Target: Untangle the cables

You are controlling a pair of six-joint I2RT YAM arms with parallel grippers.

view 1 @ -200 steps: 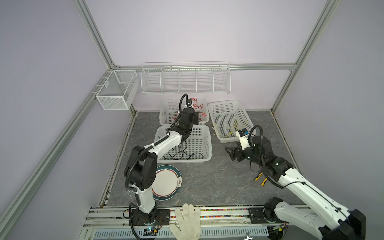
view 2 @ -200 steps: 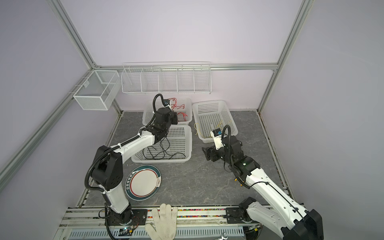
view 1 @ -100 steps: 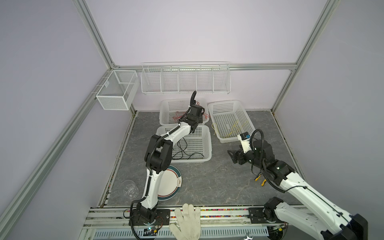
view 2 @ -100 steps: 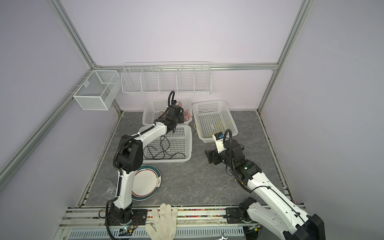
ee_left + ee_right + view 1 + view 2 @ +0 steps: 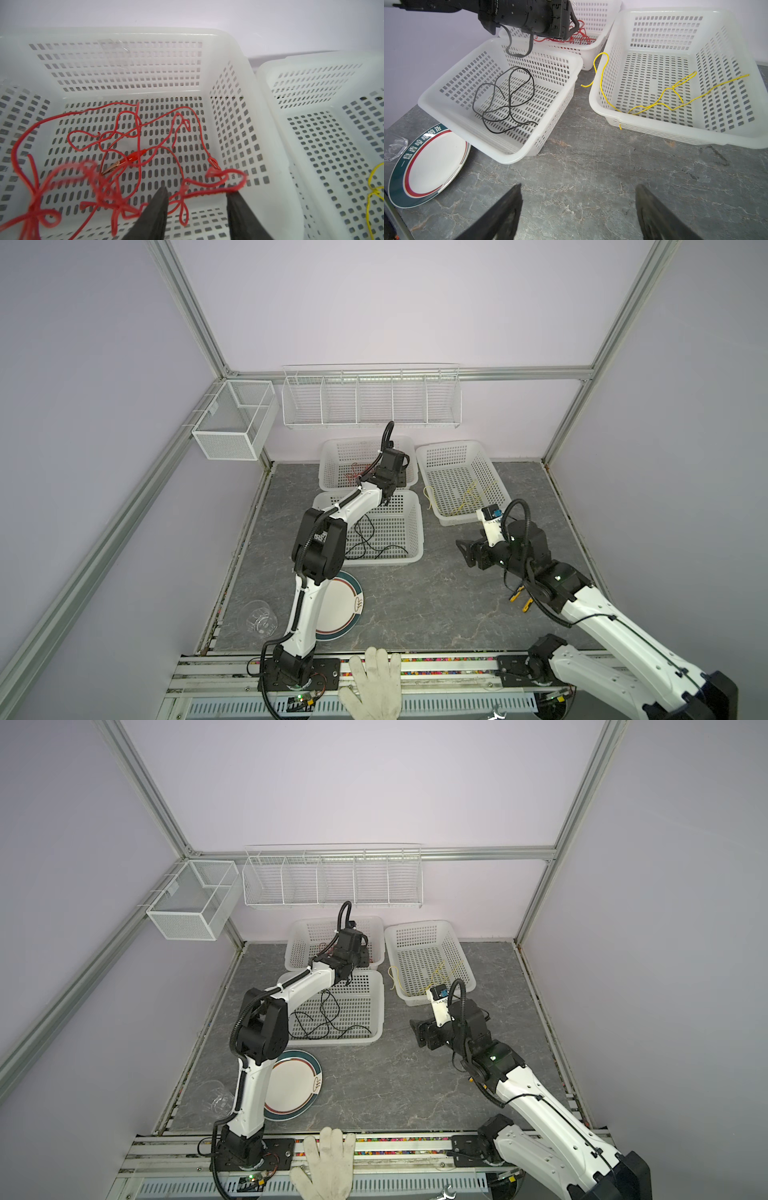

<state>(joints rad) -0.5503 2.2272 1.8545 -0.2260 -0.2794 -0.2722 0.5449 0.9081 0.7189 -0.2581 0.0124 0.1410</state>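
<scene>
Left wrist view: the left gripper (image 5: 197, 191) hangs inside the back basket (image 5: 239, 62), fingers parted partway and clamping nothing. The red cables (image 5: 124, 145) sprawl just beyond the tips, one strand crossing the gap. The risk, I'd say: close now and it bags several loops together, tightening knots or dragging the light basket, and the metal clip (image 5: 112, 167) farther out could snag a slot. The basket wall beside one finger cramps things. The right gripper (image 5: 577, 187), fingers wide and empty, hovers over bare table. Ahead of it are the front basket (image 5: 446, 116) with the black cable (image 5: 508, 99), the right basket (image 5: 737, 41) with the yellow cable (image 5: 654, 104), and a plate (image 5: 431, 162).
</scene>
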